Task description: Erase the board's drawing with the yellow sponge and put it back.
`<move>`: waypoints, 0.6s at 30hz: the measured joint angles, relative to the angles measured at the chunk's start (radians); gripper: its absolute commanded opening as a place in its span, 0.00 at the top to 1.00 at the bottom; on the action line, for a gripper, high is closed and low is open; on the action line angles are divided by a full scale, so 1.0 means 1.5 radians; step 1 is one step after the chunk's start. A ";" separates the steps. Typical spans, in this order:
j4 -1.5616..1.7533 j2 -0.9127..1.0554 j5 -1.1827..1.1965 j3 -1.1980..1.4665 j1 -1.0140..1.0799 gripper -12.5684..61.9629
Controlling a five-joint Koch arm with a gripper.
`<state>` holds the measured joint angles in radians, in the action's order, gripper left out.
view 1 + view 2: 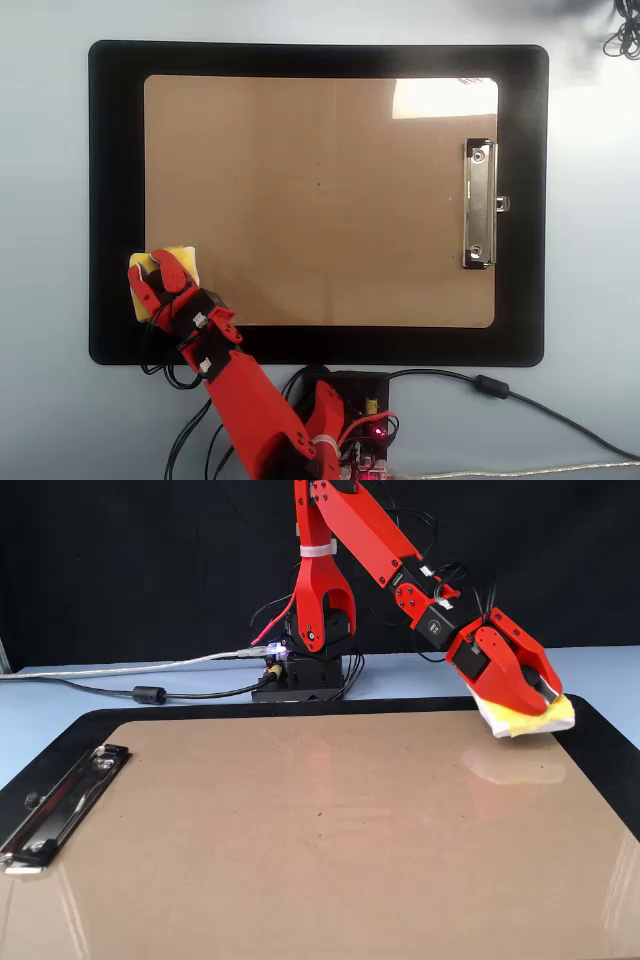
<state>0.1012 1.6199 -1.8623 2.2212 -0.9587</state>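
The gripper [535, 695] is clenched on the yellow sponge [545, 720], lifted a bit over the board [320, 200], near its corner w/o clip. Sponge is tilted.

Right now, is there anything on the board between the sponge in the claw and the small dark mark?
Nothing visible. The claw holds the yellow sponge at the board's corner, and bare board surface lies between it and the faint mark. The metal clip sits at the opposite edge.

Showing: one brown rectangular hardboard clipboard [320, 200], one black mat [115, 200], one yellow square sponge [182, 257], one red robot arm [255, 410].
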 measured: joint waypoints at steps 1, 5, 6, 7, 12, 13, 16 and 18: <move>0.000 0.000 -0.001 0.000 0.000 0.42; -0.001 0.000 -0.001 0.000 0.000 0.40; -0.001 0.002 -0.002 0.000 0.000 0.40; -0.007 0.011 -0.007 0.000 0.000 0.40; -0.275 0.168 -0.084 -0.060 0.010 0.40; -0.358 0.199 -0.092 -0.102 0.022 0.40; -0.708 0.256 -0.099 -0.264 0.096 0.39; -0.906 0.259 -0.098 -0.335 0.152 0.39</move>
<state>-1.2579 2.0080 -2.0095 1.7181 -0.7302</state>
